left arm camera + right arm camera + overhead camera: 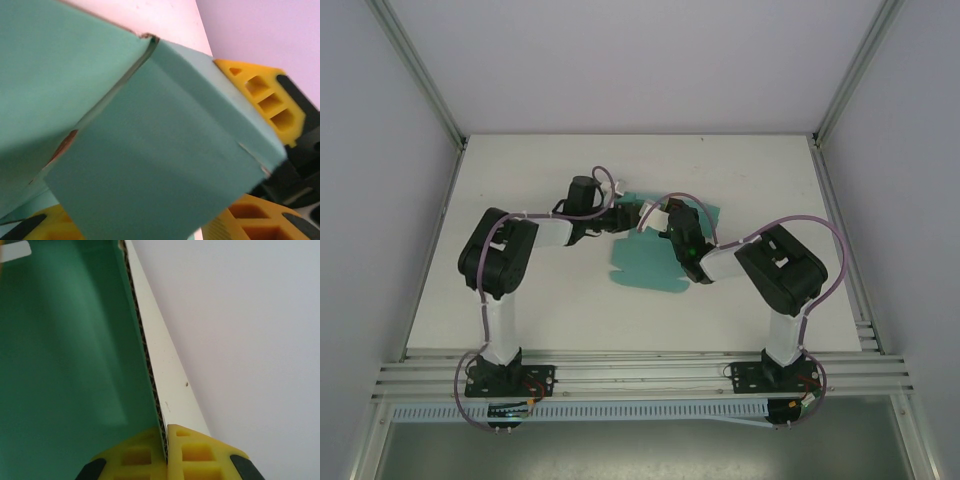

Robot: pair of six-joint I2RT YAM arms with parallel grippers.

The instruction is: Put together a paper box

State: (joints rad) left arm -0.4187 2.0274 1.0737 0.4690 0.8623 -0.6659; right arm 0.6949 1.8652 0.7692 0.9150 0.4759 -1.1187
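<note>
**A:** What did the overhead view show?
**B:** The teal paper box (645, 262), half folded, lay under the left gripper (618, 216) and right gripper (658, 214).
**A:** The left wrist?
**B:** A folded wall sat between its yellow fingers (260, 95). I couldn't tell if they were clamped on it.
**A:** The right wrist?
**B:** Its fingers (190, 455) pinched a wall's edge. The card looked thin, light and easily creased, so it was best held near folds.

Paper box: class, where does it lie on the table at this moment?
In the top view the paper box lies in the middle of the table, between the two arms; the right gripper clamps one edge of it.
</note>
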